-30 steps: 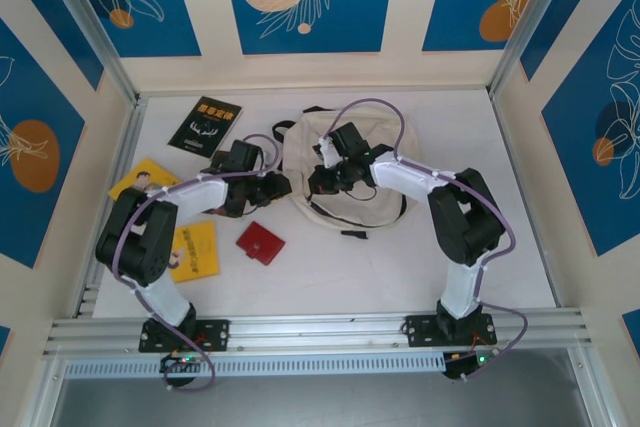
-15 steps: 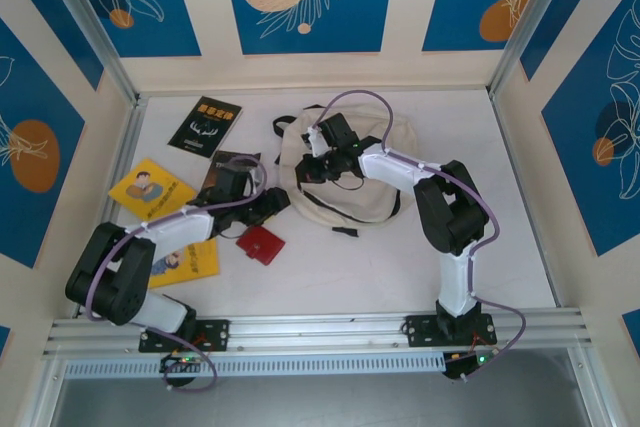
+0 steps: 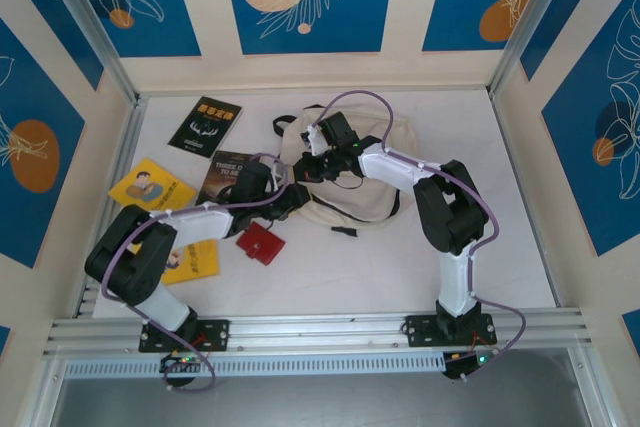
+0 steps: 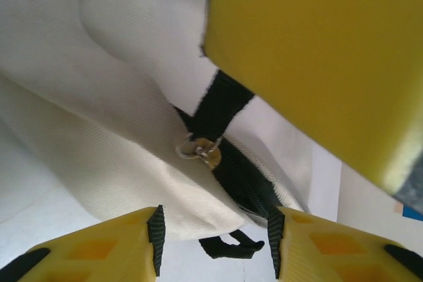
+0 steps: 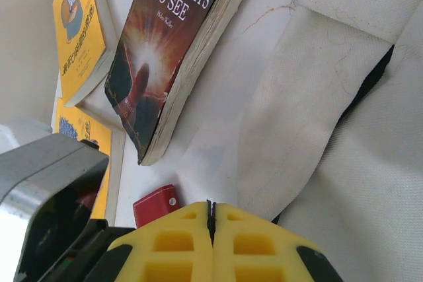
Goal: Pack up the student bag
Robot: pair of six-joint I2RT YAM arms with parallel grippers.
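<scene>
Half white counter bare: right side, near strip; blue-panelled walls enclose. Left side crowded: books, red wallet. Centre-rear: student bag. At its zipper, left hand parted; right hand clenched above bag's left edge.

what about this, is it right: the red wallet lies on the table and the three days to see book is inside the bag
No. The Three Days to See book is not inside the bag; it lies on the table beside it, as the right wrist view shows. The red wallet does lie on the table.
</scene>
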